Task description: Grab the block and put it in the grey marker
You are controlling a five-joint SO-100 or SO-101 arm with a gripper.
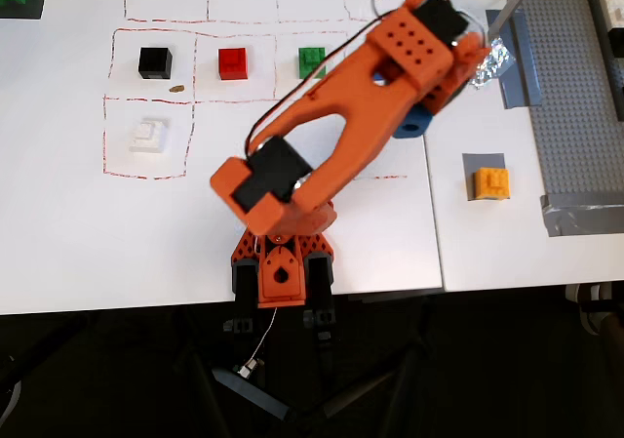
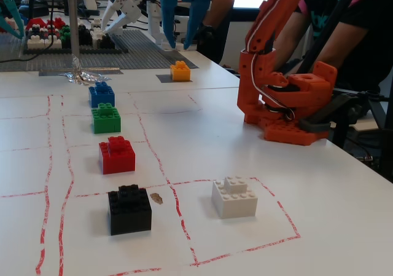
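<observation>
The orange-yellow block (image 1: 490,182) (image 2: 180,70) sits by itself on the grey marker (image 1: 483,162) (image 2: 163,78), a small square patch near the table's right edge in the overhead view. My gripper (image 2: 177,43) hangs well above the table, to the near side of the block, its blue fingers (image 2: 166,18) spread open with nothing between them. From overhead only a blue piece of the gripper (image 1: 417,121) peeks out under the orange arm, left of and above the block.
Blue (image 2: 101,94), green (image 2: 106,118) (image 1: 312,60), red (image 2: 116,155) (image 1: 233,63) and black (image 2: 129,209) (image 1: 155,62) cubes stand in a row, a white one (image 2: 234,196) (image 1: 148,134) apart. Crumpled foil (image 1: 492,62) holds a metal pole (image 2: 72,24). A grey studded plate (image 1: 575,87) borders the marker.
</observation>
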